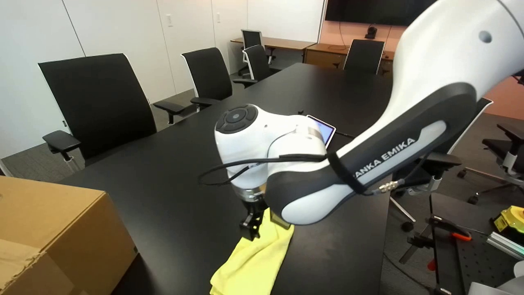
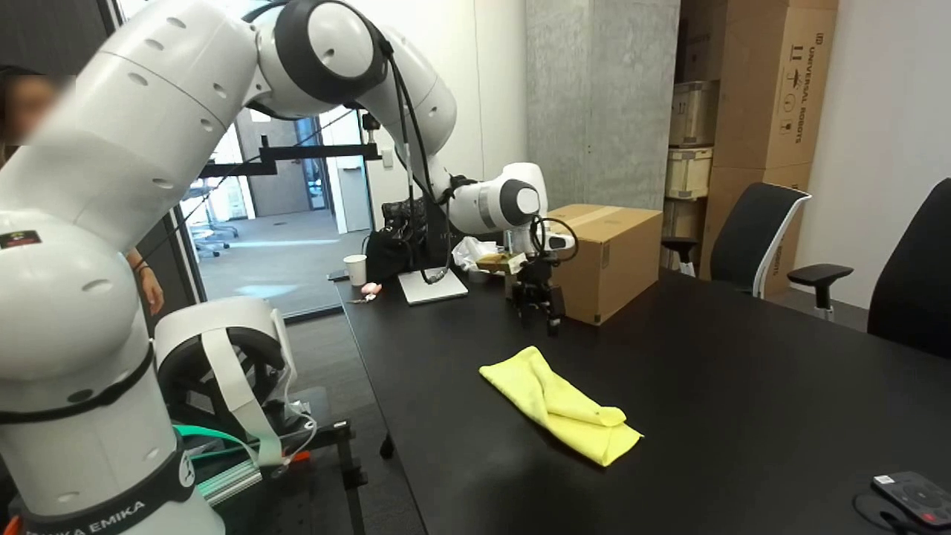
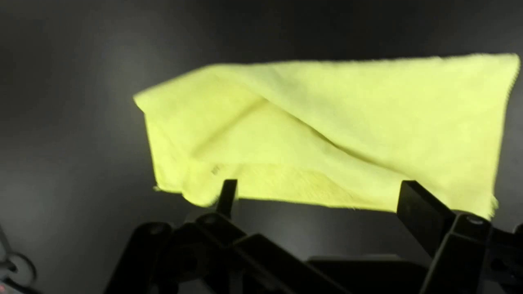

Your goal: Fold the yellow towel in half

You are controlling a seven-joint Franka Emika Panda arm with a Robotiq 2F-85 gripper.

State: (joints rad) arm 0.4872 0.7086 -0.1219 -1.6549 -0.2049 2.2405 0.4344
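Observation:
The yellow towel (image 1: 262,258) lies on the black table (image 1: 176,196). In an exterior view the whole towel (image 2: 542,394) shows as a long, narrow, wrinkled strip. In the wrist view the towel (image 3: 367,110) has a diagonal crease and uneven, overlapping layers at its left end and lower edge. My gripper (image 3: 318,183) is open with nothing between its fingers. Its fingertips overlap the towel's lower edge in the wrist view. In an exterior view the gripper (image 2: 536,318) hangs above the table beyond the towel's far end, apart from it. The arm hides part of the towel in an exterior view (image 1: 249,231).
A tan cardboard box (image 2: 617,253) stands close behind the gripper. A tablet (image 1: 325,130) lies farther along the table. A silver flat device (image 2: 432,287), a white cup (image 2: 356,269) and a dark conference device (image 2: 917,498) are on the table. Chairs (image 1: 98,102) line its side.

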